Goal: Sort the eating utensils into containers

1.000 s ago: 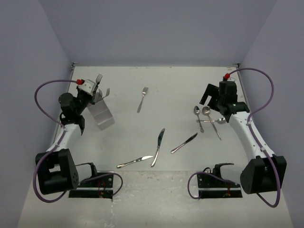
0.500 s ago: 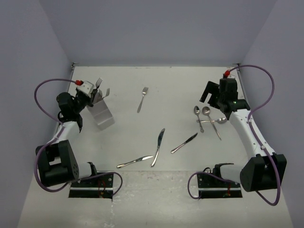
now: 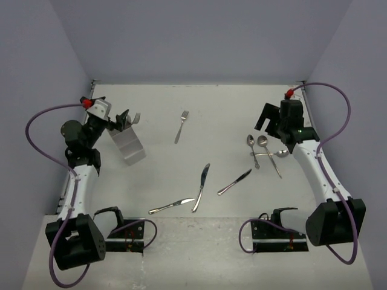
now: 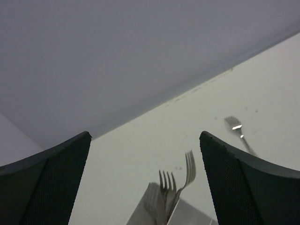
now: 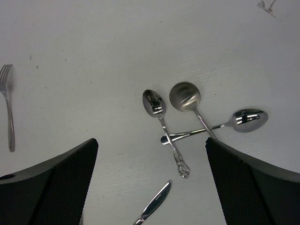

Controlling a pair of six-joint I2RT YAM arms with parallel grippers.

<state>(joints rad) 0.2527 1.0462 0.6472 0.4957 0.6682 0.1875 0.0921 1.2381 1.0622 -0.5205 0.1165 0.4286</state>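
Sorting table silver into the cutlery holder on a white bench, with the job judged only just begun. Shows the left gripper near the far-left corner, just above the holder's open top, fingers spread wide and nothing between them. Finds at least two forks standing tines-up inside, close together; cannot tell which compartment, nor whether a blurred third head beside them counts as another.

Shows the right gripper by the right edge, likewise gaping and empty. Looks down from there on a small spoon and a round-bowled spoon lying side by side, bowls toward the far edge, and a third spoon laid across both handles.

Leaves seven pieces loose by this count. Puts a lone fork mid-bench toward the far edge, well apart from either arm. Places, toward the near edge, a long knife at centre, a second knife on its right-edge side, and a third knife on its left-edge side, ends nearly meeting.

Suggests the crossed pieces by the right edge as the likeliest next pick for the right arm, though well apart from the holder on the opposite side. Expect some fuss separating the crossed handles.
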